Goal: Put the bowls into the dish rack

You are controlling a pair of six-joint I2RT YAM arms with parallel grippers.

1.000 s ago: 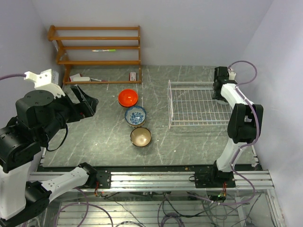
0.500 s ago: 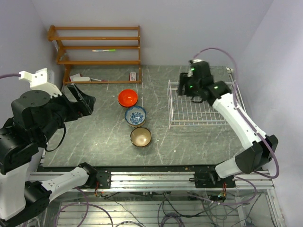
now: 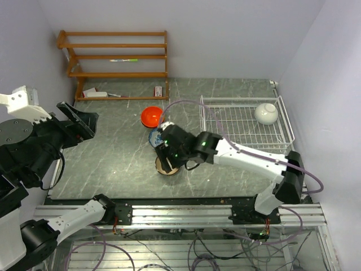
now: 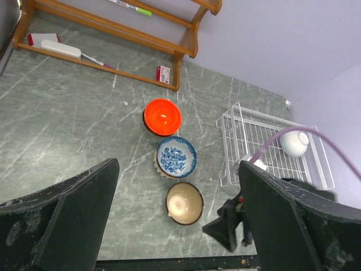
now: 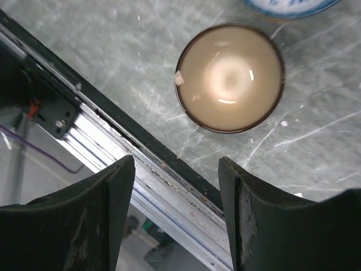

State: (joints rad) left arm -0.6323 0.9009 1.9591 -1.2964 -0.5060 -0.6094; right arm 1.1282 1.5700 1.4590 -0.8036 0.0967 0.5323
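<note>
Bowls sit in two places. A plain white bowl [image 3: 265, 113] rests in the far right corner of the dish rack [image 3: 201, 127]. Three more stand in a line on the table [image 3: 113, 164] left of it: orange-red bowl [image 3: 152, 117] farthest, blue-and-white bowl [image 4: 176, 156] in the middle, tan bowl [image 5: 229, 78] nearest, close to the metal rail [image 3: 186, 213].

The right arm reaches across from its base, hiding parts of the two nearer bowls from above. The right gripper [image 5: 176, 164] hangs over the tan bowl's near side, fingers spread and holding nothing. Its purple cable [image 4: 282, 138] arcs across the rack.

The left gripper [image 4: 177, 166] is high at the left, jaws wide and empty.

A wooden shelf [image 3: 113, 56] with a small red box [image 3: 159, 90] stands at the back.
</note>
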